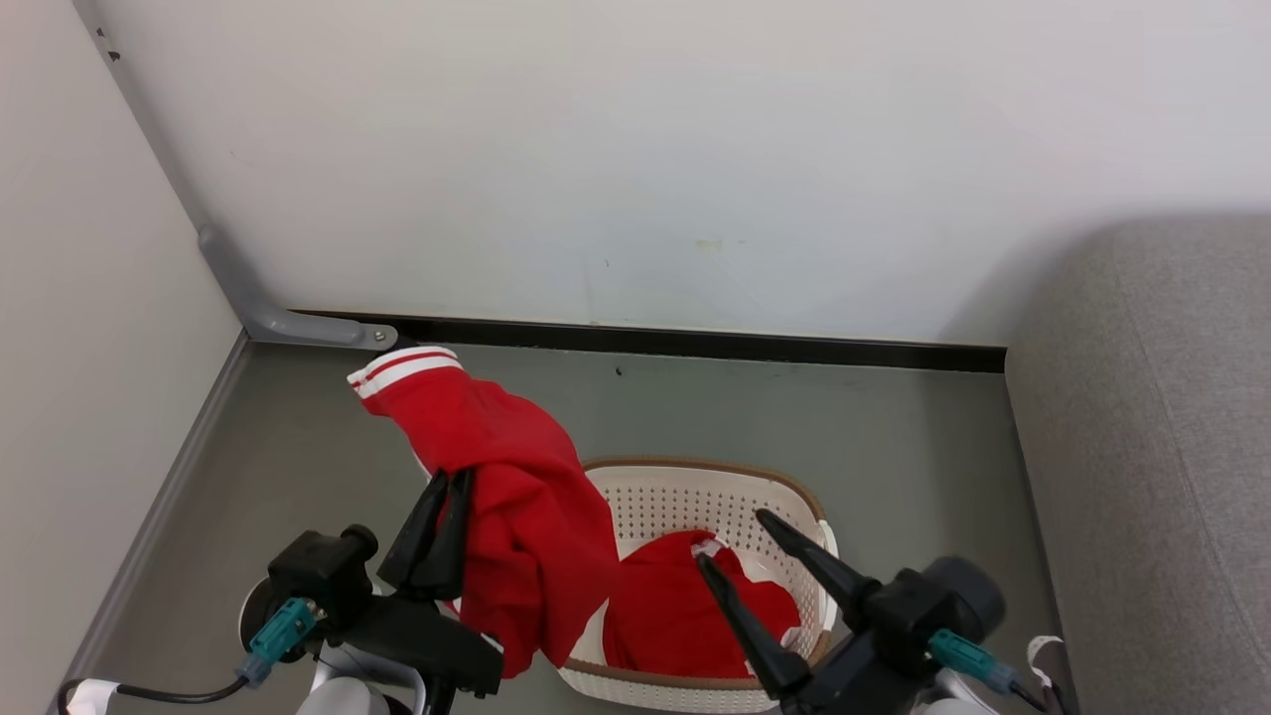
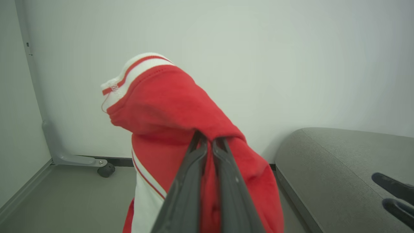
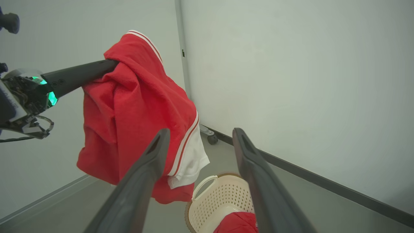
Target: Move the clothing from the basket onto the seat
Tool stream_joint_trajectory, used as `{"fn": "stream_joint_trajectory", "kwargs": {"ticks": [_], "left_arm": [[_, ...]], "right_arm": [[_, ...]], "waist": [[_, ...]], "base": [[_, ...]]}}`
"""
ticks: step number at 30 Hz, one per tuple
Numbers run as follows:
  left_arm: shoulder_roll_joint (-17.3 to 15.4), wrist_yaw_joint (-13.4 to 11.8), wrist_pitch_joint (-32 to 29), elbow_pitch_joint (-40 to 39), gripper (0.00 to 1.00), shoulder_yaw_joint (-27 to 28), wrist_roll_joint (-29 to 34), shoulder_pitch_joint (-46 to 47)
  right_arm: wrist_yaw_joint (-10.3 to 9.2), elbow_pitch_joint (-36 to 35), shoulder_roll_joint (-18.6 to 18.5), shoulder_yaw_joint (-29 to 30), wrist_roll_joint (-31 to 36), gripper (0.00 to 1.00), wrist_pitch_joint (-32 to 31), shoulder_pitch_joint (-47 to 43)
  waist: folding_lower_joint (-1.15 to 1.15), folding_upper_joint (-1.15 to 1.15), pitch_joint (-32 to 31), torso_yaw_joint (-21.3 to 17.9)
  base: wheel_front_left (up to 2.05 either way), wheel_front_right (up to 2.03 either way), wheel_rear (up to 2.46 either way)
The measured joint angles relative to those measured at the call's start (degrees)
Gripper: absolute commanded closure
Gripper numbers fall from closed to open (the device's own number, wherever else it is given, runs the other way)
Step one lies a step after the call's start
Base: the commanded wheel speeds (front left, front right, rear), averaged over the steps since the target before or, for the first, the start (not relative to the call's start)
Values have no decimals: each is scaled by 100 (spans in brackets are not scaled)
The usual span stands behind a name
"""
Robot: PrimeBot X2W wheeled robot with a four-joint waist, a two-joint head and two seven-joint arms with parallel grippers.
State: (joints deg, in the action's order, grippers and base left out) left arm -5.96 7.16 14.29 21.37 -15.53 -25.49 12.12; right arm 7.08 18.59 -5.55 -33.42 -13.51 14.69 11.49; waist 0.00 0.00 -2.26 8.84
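Clothing point(image 1: 526, 526) hangs lower left of centre, pinched in the left gripper point(image 1: 449, 479) above the basket point(image 1: 695, 469) and its left rim; a second red piece point(image 1: 675, 606) lies inside. Seat point(image 1: 1142, 447) occupies the right edge, past the spread, empty right gripper point(image 1: 730, 544), so the carry should run rightward.

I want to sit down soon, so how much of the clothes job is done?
Done: one red garment is out of the basket. In hand: the left end effector pinches it in the air, not yet over the seat. Left: a second red garment lies in the basket, below the open right end effector.
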Motion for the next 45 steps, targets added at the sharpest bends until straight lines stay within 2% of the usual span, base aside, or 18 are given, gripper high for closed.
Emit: {"fn": "stream_joint_trajectory", "kwargs": {"ticks": [13,23,32,33,34,35,44,45], "left_arm": [[86,1,-160,-453,100,-241,3,-33],[107,1,-338,-787,100,-526,45,-33],[174,1,-521,-1071,100,-933,43,-24],[177,1,-548,-1091,100,-957,33,-24],[182,1,-570,-1107,100,-969,27,-24],[185,1,-571,-1123,100,-976,25,-23],[147,-4,-667,-1199,100,-903,-9,-41],[122,-10,-666,-1224,90,-867,-9,-62]], "right_arm": [[0,365,174,-1321,-275,0,0,817],[0,676,192,-1668,-583,0,0,1181],[0,586,183,-2015,-1109,0,0,1500],[0,587,185,-2046,-1161,38,0,1517],[-2,590,183,-2075,-1196,61,0,1529],[-7,594,183,-2102,-1237,100,0,1541],[-156,732,185,-2058,-1570,100,0,1614],[-158,742,187,-2031,-1595,100,0,1614]], "waist": [[1,0,-1,199],[1,1,15,291],[1,0,40,391],[1,1,44,401],[1,1,47,411],[1,1,51,419],[1,1,89,384],[1,1,93,363]], "base": [[0,0,0],[0,0,0],[0,0,0],[0,0,0],[0,0,0],[0,0,0],[0,0,0],[0,0,0]]}}
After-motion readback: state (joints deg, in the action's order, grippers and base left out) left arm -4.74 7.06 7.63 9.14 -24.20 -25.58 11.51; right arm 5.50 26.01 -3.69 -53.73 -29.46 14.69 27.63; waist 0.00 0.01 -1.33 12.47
